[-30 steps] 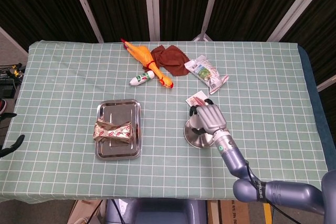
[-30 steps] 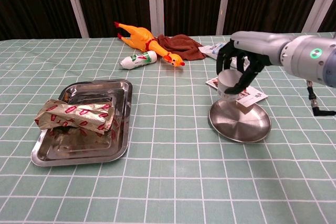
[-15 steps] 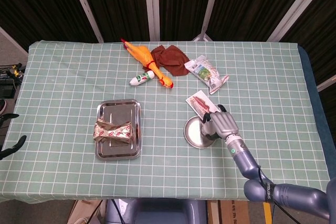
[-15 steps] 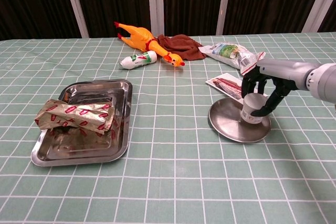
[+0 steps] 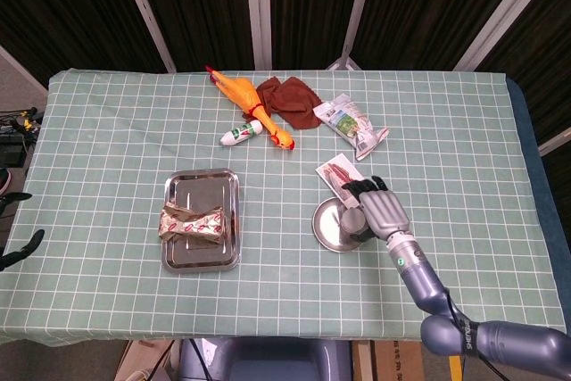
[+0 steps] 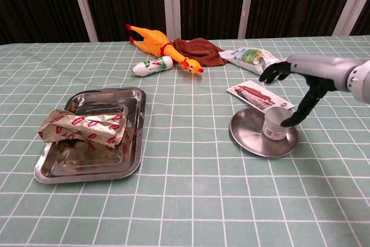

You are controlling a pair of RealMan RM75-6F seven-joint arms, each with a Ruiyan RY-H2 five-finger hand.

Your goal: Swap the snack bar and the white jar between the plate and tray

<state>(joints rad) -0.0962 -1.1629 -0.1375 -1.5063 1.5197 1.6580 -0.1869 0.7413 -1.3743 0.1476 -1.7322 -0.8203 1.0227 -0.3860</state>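
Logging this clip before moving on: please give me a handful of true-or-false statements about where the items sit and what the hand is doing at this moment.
1. The small white jar stands on the round metal plate. True.
2. The right hand grips the jar. False: its fingers are spread, and it holds nothing.
3. The foil-wrapped snack bar lies in the rectangular steel tray. True.
4. The yellow rubber chicken lies in the tray. False: it lies on the checked tablecloth beside the brown cloth.
5. The left hand rests on the tray. False: it is well clear of the tray.

The right hand (image 6: 300, 88) hangs with its fingers spread apart, holding nothing. Its arm reaches in from the lower right.
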